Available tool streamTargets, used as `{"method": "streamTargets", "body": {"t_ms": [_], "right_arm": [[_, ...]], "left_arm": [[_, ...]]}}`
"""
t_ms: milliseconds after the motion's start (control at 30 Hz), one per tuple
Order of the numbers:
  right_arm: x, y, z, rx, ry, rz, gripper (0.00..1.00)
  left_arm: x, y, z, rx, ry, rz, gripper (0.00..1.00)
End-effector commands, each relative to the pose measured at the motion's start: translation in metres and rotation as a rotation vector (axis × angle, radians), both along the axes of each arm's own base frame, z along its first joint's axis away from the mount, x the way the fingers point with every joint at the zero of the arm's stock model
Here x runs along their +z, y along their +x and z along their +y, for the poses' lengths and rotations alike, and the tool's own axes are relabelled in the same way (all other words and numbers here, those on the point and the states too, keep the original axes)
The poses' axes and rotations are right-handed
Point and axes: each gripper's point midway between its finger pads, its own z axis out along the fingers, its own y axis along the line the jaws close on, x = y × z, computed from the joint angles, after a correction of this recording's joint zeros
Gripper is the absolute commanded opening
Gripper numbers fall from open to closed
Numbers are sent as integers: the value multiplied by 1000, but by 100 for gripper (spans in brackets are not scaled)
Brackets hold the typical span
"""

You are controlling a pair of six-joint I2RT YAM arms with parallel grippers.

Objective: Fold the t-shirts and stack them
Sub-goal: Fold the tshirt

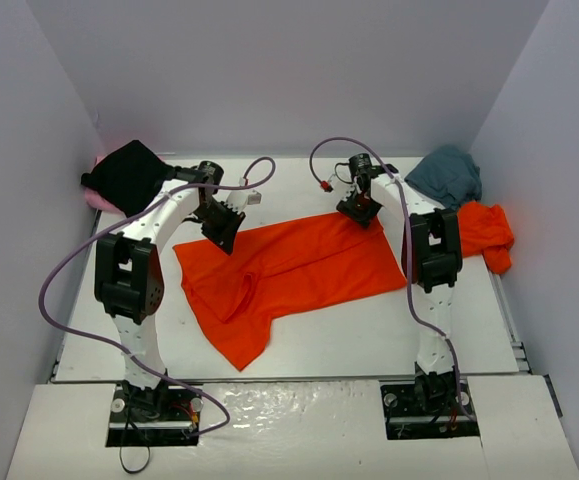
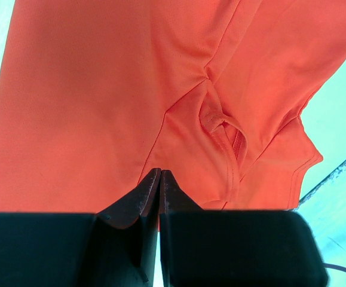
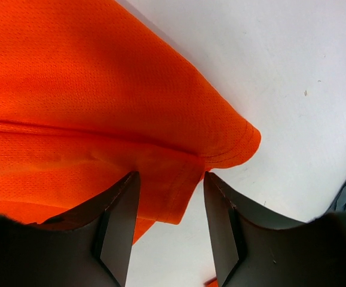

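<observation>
A bright orange-red t-shirt (image 1: 289, 270) lies spread across the middle of the table, one sleeve pointing toward the near edge. My left gripper (image 1: 219, 228) is over the left part of the shirt, in from its back left corner. In the left wrist view its jaws (image 2: 160, 172) are pressed together with no cloth between them, and a crease runs up from the tips. My right gripper (image 1: 357, 212) is at the back right corner. Its fingers (image 3: 171, 176) stand apart on either side of a folded corner of the shirt (image 3: 71, 78) and are not pinching it.
A black t-shirt (image 1: 129, 175) sits bunched on a pink one (image 1: 97, 197) at the back left. A teal-grey t-shirt (image 1: 447, 175) is crumpled at the back right, with a second orange-red t-shirt (image 1: 487, 235) just in front of it. Grey walls enclose three sides.
</observation>
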Motion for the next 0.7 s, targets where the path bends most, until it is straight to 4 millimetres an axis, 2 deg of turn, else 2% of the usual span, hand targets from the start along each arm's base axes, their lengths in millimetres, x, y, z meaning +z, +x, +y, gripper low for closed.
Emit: {"method": "streamTargets", "body": {"t_ms": [0, 67, 100, 167, 200, 300, 667], "right_arm": [[41, 15, -7, -21, -10, -89, 44], [40, 15, -6, -18, -6, -87, 42], [39, 15, -5, -13, -4, -84, 37], [36, 13, -5, -4, -7, -73, 18], [34, 12, -4, -4, -6, -67, 12], [32, 10, -3, 0, -1, -56, 0], [39, 0, 1, 31, 32, -43, 0]], "left_arm": [[9, 0, -5, -23, -20, -22, 0], [9, 0, -5, -22, -20, -21, 0], [9, 0, -5, -23, -21, -21, 0], [7, 0, -5, -22, -19, -17, 0], [7, 0, -5, -22, -19, -14, 0], [6, 0, -5, -22, -18, -13, 0], [4, 1, -4, -20, -9, -8, 0]]}}
